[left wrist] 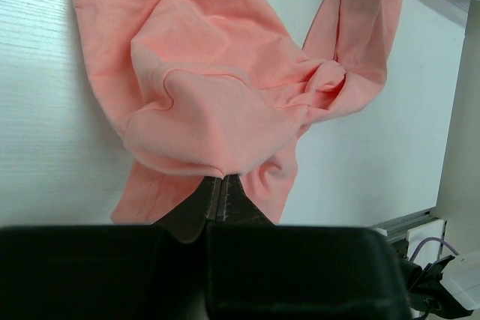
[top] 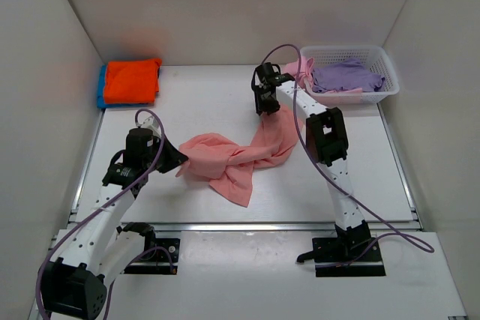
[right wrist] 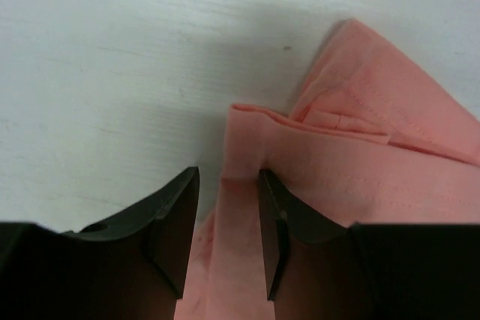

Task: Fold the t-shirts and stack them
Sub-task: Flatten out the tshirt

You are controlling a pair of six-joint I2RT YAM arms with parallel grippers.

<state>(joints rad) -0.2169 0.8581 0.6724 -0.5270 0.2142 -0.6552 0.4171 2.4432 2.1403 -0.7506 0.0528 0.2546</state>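
**Salmon shirt strung between two arms**

While the left gripper [left wrist: 221, 196] hovers well above the table with its jaws pressed together on a fold of the salmon-pink t-shirt [top: 232, 157], the right gripper [right wrist: 229, 219] points down, spread, with a stitched hem between its fingers. The soft, twisted cloth lies mid-table [top: 360, 162].

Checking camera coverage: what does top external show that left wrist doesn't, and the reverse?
Only top external: the orange and blue folded stack at far left, the white basket holding lavender cloth, both arms, and the right gripper at the shirt's far end. Only left wrist: the left gripper shut on the shirt's edge, seen close, plus the twisted knot of folds. Both: the salmon-pink t-shirt crumpled on the white table.
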